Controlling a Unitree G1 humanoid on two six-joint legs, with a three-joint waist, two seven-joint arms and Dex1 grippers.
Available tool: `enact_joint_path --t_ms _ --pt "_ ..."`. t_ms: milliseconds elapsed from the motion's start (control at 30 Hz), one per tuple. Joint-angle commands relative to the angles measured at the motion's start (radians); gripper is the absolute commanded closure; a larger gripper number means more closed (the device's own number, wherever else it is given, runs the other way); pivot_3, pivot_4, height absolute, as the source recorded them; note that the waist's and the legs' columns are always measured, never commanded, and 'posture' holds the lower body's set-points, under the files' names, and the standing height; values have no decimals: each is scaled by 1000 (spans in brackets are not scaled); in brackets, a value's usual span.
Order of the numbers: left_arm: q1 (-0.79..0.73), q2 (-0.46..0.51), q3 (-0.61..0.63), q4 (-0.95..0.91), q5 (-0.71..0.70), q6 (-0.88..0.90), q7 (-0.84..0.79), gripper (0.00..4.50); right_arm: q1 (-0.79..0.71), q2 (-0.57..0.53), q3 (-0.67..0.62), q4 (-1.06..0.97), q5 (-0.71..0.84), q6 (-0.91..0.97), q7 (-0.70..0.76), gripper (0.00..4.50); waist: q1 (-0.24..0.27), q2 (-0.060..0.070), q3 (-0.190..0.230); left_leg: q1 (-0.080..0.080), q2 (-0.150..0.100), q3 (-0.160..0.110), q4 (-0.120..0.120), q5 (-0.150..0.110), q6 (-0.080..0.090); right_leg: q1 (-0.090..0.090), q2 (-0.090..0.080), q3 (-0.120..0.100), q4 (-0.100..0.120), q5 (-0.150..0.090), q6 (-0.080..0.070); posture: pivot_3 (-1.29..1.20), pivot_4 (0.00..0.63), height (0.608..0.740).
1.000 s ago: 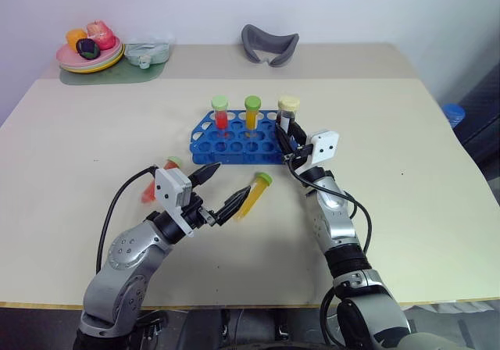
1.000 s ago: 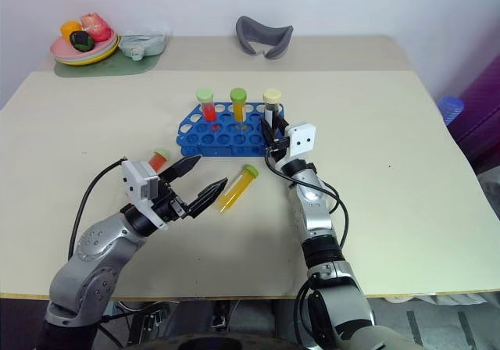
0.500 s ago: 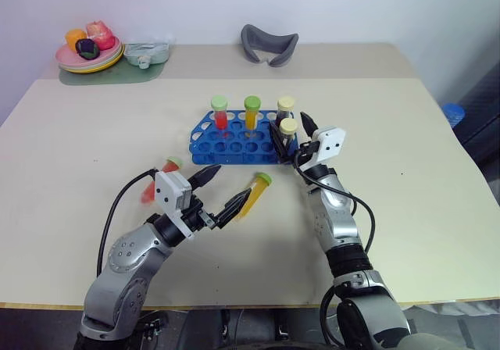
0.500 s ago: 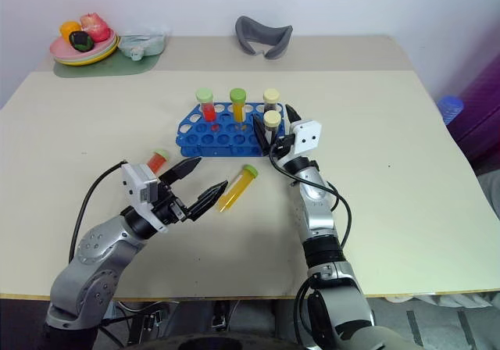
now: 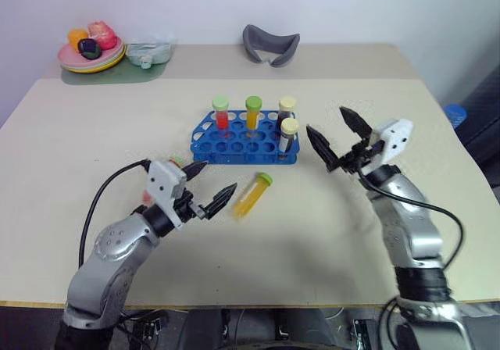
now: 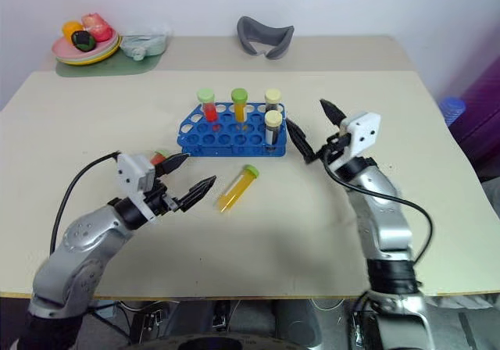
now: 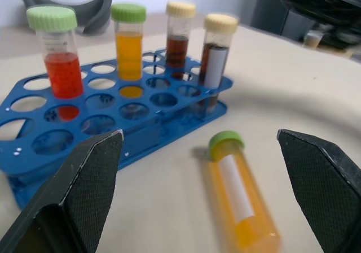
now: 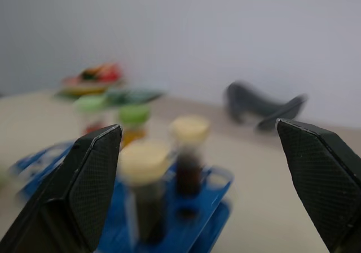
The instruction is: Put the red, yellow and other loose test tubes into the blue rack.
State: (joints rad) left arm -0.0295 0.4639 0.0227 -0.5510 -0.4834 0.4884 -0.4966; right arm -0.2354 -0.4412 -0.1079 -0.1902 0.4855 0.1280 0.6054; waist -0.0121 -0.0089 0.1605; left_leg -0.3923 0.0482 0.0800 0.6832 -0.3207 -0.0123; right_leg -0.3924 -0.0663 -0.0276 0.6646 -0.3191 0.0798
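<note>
The blue rack (image 5: 234,143) stands mid-table holding a red tube (image 5: 220,112), a yellow tube (image 5: 253,112) and two dark cream-capped tubes (image 5: 288,133). A loose yellow tube (image 5: 250,196) with a green cap lies on the table in front of the rack. My left gripper (image 5: 218,176) is open just left of it, and the tube lies between its fingers in the left wrist view (image 7: 240,196). A loose red tube (image 6: 159,158) lies behind that hand, mostly hidden. My right gripper (image 5: 326,119) hangs open and empty to the right of the rack.
A plate of toy fruit (image 5: 88,50) and a pale green item (image 5: 148,51) sit at the back left corner. A grey curved object (image 5: 269,44) lies at the back centre. A blue object (image 5: 453,114) stands beyond the table's right edge.
My right gripper opened, left a dark cream-capped tube standing in the rack's right end, and drew back to the right and up. The left gripper shifted slightly left.
</note>
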Motion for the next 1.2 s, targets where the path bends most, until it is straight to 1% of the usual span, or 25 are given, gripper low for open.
enact_joint_path --t_ms 33,100,167,400,567,767,867,933,1000,1100,1133,1200 --pt "-80 17 -6 -34 -23 87 22 0 54 -124 -12 -120 48 80 131 42 3 0 0 0 0 0 0 0 0 0 0 0 0 0 0 0 150 735" --pt "-110 31 -13 -27 -25 136 20 0 83 -180 0 -159 51 126 163 42 2 0 0 0 0 0 0 0 0 0 0 0 -1 0 0 0 150 735" --pt "-125 56 -20 -21 -19 195 22 0 98 -199 6 -182 44 150 162 42 -3 0 0 0 0 0 0 0 0 0 0 0 -1 0 0 0 150 735" --pt "-134 91 68 2 -80 268 -8 0 135 -180 27 -206 9 151 155 42 3 -1 0 1 0 0 0 0 0 1 1 0 -1 0 0 0 150 735" --pt "-130 108 80 -6 -99 285 -16 0 139 -168 33 -182 -7 133 173 42 3 -1 0 1 0 0 0 3 -5 1 1 0 -1 0 0 0 150 735" --pt "-131 122 80 -15 -106 313 -8 0 141 -159 40 -156 -25 113 192 42 2 -1 0 1 0 0 0 3 -5 1 1 0 -1 0 0 0 150 735" --pt "-149 135 55 -46 -131 373 -8 0 143 -154 44 -155 -33 109 194 42 2 -1 0 1 0 0 0 3 -5 1 1 0 0 0 0 0 150 735" --pt "-191 132 18 -80 -151 425 0 0 150 -155 43 -155 -38 106 196 42 6 -1 0 1 0 0 0 3 -5 1 1 0 0 0 0 0 150 735" --pt "-265 138 -44 -99 -155 514 21 0 166 -179 32 -151 -46 100 217 42 12 -1 0 1 -1 -1 1 3 -5 1 1 0 0 0 0 0 150 735" --pt "-375 185 -167 -109 -101 644 57 0 189 -224 1 -144 -37 102 266 42 18 -1 0 1 -1 0 1 3 -5 2 2 0 0 0 0 0 150 735" --pt "-423 167 -186 -96 -117 731 78 0 195 -239 -13 -139 -32 103 280 42 19 -1 0 1 -1 0 1 3 -5 2 3 1 0 0 0 0 150 735" --pt "-511 100 -193 -63 -156 882 109 0 203 -264 -39 -122 -30 98 300 42 25 -1 1 1 -1 -1 1 3 -5 2 3 1 0 0 0 0 150 735"
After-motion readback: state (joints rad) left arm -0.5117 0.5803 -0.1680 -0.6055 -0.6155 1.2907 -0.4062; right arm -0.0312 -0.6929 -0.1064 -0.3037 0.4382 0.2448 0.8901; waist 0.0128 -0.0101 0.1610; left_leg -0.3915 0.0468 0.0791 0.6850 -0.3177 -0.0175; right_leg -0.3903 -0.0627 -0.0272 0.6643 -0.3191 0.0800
